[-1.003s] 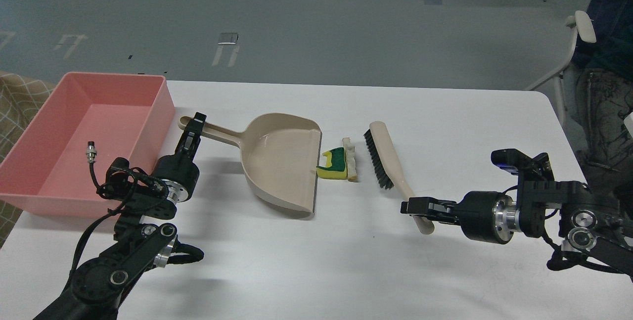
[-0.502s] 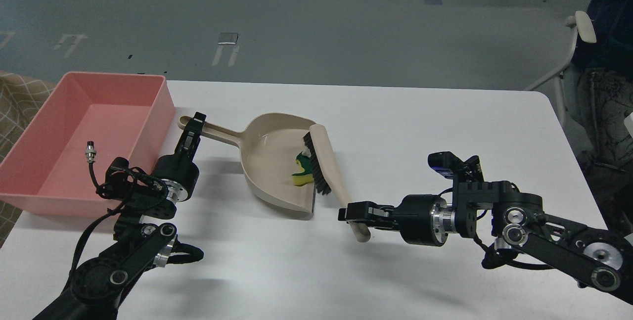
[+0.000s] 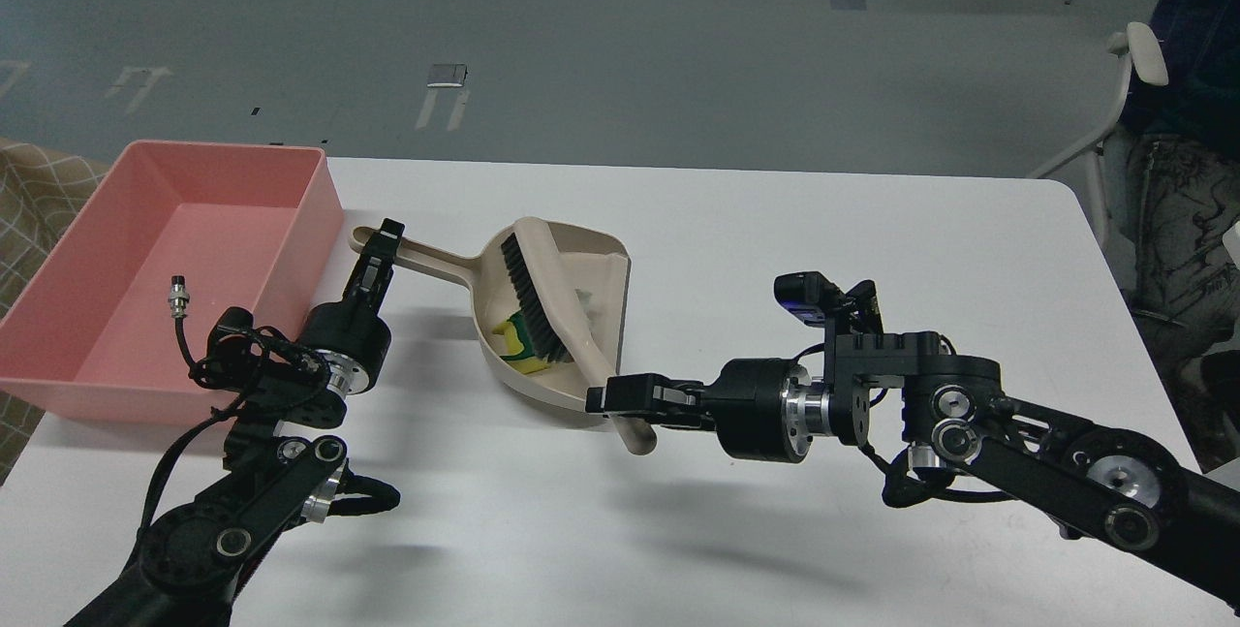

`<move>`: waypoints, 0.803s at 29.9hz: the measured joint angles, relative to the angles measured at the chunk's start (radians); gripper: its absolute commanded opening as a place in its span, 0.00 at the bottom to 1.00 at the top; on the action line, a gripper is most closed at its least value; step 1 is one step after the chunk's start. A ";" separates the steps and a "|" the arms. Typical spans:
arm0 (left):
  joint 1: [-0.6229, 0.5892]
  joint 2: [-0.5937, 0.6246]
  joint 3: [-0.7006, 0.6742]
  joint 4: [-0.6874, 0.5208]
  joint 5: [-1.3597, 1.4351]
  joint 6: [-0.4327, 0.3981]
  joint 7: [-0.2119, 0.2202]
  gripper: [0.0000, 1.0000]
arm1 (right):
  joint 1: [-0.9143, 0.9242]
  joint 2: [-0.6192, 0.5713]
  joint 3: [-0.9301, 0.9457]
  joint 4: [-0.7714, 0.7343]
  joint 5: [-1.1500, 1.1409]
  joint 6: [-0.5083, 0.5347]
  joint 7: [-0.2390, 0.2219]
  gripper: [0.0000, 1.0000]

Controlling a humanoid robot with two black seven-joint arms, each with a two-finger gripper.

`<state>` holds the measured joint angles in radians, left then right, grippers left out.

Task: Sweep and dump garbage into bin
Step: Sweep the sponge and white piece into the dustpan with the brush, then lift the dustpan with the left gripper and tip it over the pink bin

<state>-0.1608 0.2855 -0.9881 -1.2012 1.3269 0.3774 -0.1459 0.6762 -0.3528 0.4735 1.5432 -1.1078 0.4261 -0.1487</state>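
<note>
Salmon-pink bin [image 3: 291,183], beige dustpan [image 3: 596,317], black-bristled brush [image 3: 542,302], yellow-and-green garbage [image 3: 516,344], white table [image 3: 872,249]

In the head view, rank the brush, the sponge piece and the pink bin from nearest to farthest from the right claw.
From the right claw:
1. Brush: its handle is gripped in the claw.
2. Sponge piece: to the left, inside the dustpan.
3. Pink bin: far left on the table.

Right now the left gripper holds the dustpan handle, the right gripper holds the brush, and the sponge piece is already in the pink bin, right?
Not quite. In the head view the sponge piece lies inside the dustpan, against the brush bristles, not in the pink bin. The rest stands.
</note>
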 measured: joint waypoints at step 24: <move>-0.061 0.058 -0.124 -0.037 -0.383 -0.006 -0.009 0.00 | -0.126 -0.497 0.130 0.009 0.075 0.006 0.051 0.00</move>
<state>-0.2215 0.3438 -1.1119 -1.2381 0.9434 0.3716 -0.1551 0.5497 -0.8503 0.6040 1.5526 -1.0328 0.4326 -0.0980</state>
